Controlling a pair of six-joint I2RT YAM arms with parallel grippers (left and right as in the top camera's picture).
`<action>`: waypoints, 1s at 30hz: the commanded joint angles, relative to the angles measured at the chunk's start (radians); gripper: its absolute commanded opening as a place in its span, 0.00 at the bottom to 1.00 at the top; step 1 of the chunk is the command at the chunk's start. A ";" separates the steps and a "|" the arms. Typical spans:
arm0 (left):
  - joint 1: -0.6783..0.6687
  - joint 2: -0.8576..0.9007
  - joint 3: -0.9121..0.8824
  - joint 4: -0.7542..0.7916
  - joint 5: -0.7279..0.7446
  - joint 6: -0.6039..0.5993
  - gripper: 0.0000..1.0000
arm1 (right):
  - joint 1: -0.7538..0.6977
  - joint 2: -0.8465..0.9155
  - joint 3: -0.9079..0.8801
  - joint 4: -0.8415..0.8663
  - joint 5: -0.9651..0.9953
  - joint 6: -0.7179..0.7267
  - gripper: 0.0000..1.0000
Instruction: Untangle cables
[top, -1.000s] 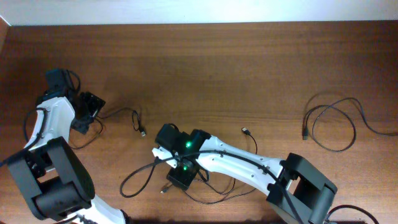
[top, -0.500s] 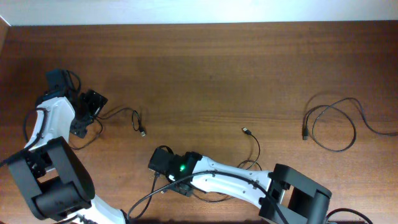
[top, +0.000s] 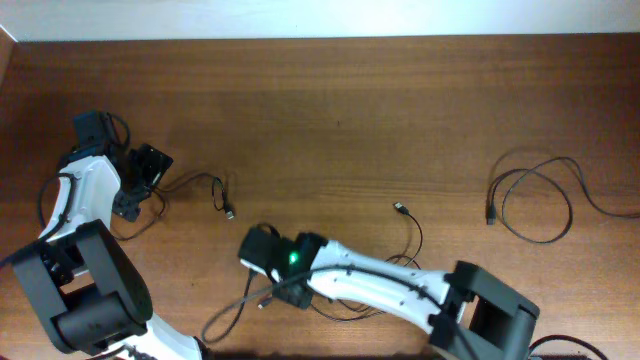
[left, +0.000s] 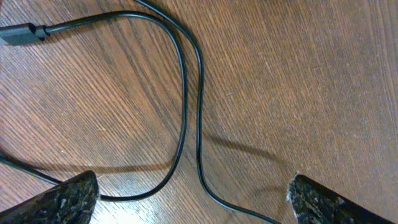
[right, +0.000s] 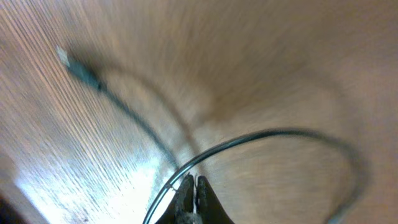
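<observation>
Several thin black cables lie on the wooden table. One cable (top: 195, 181) runs from my left gripper (top: 150, 165) to a small plug (top: 228, 212). In the left wrist view two strands of it (left: 184, 93) cross the gap between my wide-open left gripper (left: 193, 202) fingers. A tangled cable (top: 350, 305) lies under my right arm, its plug (top: 399, 209) off to the upper right. My right gripper (right: 193, 183) is shut, pinching a strand of this cable (right: 273, 134) at its tips. The strand arcs off to the right, and a blurred plug (right: 78, 68) lies beyond.
A separate looped cable (top: 545, 200) lies at the right side, with its plug (top: 491, 215) at the left of the loop. The table's back edge runs along the top of the overhead view. Thicker black robot wiring hangs by the left arm (top: 80, 200).
My right gripper has closed on the cable strand near the front edge and shifted slightly, dragging the loop and the plug. My left gripper opened wider and stayed in place.
</observation>
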 joint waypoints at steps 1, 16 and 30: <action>0.003 0.005 0.002 -0.002 -0.011 0.001 0.99 | -0.062 -0.115 0.229 -0.122 0.010 -0.031 0.04; 0.003 0.005 0.002 -0.002 -0.011 0.001 0.99 | -0.024 -0.106 -0.301 0.331 -0.103 -0.127 0.66; 0.003 0.005 0.002 -0.002 -0.011 0.001 0.99 | -0.058 -0.092 -0.237 0.465 -0.093 -0.149 0.04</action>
